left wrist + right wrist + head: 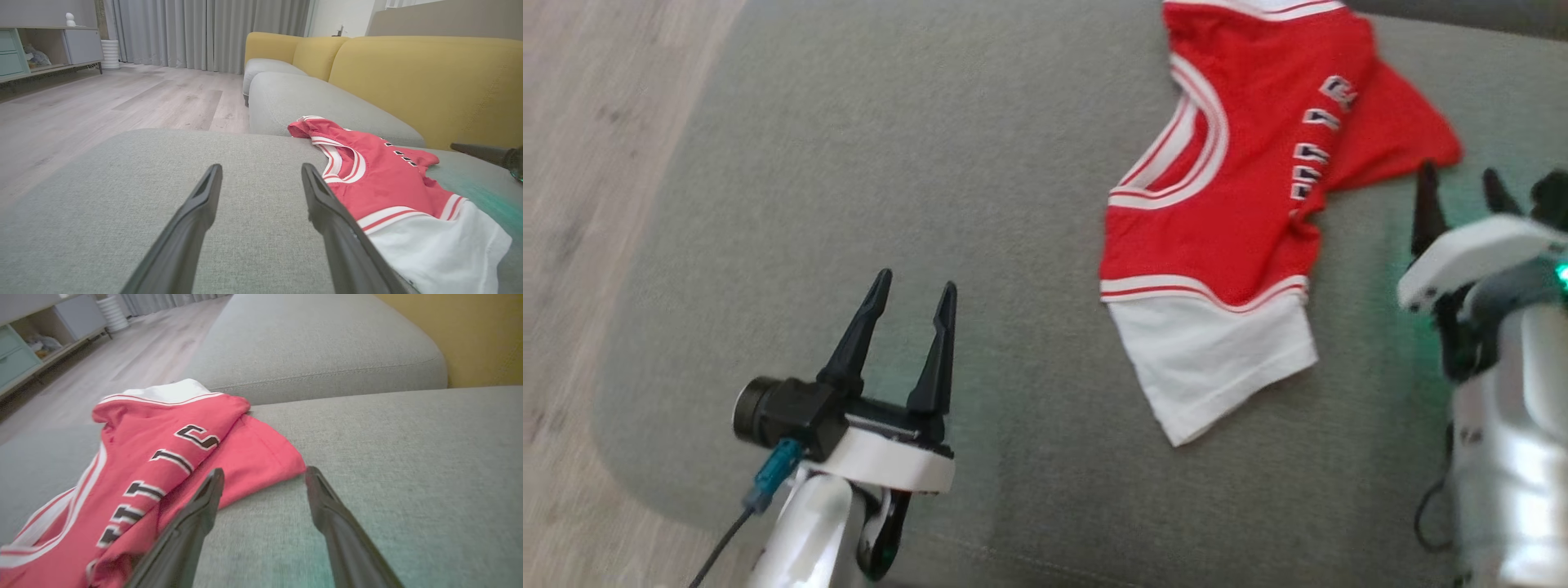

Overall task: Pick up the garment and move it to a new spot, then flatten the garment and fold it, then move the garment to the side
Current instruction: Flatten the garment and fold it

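Note:
The garment is a red jersey with white trim, black-and-white letters and white sleeve parts. It lies crumpled and partly folded over on the grey sofa cushion. My left gripper hovers open over bare cushion, well to the left of the garment, whose red body lies beside the right finger. My right gripper stands open at the garment's right edge. Its left finger lies over the red cloth, and its right finger is over bare cushion. Nothing is held.
Pale wood floor runs along the cushion's left edge. Yellow back cushions rise behind the seat, and a second grey seat cushion adjoins it. A low cabinet and grey curtains stand across the room.

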{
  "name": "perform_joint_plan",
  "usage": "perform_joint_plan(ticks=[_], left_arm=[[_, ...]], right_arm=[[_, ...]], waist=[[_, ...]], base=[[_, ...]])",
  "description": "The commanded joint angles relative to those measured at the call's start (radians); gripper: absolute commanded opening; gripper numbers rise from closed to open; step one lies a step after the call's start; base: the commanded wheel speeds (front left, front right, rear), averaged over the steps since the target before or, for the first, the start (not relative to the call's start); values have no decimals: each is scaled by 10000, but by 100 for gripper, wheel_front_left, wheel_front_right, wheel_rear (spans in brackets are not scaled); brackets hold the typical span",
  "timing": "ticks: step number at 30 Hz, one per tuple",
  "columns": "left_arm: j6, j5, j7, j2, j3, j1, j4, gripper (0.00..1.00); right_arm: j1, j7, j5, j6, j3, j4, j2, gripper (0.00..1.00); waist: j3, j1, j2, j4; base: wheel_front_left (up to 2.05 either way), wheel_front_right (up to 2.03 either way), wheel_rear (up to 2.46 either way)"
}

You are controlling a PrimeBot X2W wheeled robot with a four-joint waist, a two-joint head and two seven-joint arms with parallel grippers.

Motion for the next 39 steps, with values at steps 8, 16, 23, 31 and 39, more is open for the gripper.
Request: perform_joint_plan(ticks=[8, 16, 23, 31, 39], left_arm=[[-55, -268, -95, 52, 80, -639, -321, 100], [-58, -390, -95, 48, 12, -745, -337, 100], [-58, -337, -95, 46, 112, -769, -217, 100], [-59, -217, -95, 45, 336, -339, -114, 100], [76, -27, -95, 44, 312, 286, -56, 100]], right_arm=[[-2439, 588, -2305, 67, -2521, 1707, -15, 100], [-3289, 433, -4638, 67, -4392, 2829, -14, 49], [-3530, -701, -5425, 67, -4789, 3663, -14, 0], [-2773, -1861, -5639, 67, -5068, 3733, -14, 0], [-1450, -2006, -5395, 67, -5245, 3092, -14, 0]], waist=[[722, -2, 0, 886], [825, -2, 0, 1036], [484, -2, 0, 690], [-607, -2, 0, 24], [-1782, -2, 0, -625]], base=[[0, 0, 0], [0, 0, 0], [0, 0, 0], [0, 0, 0], [0, 0, 0]])
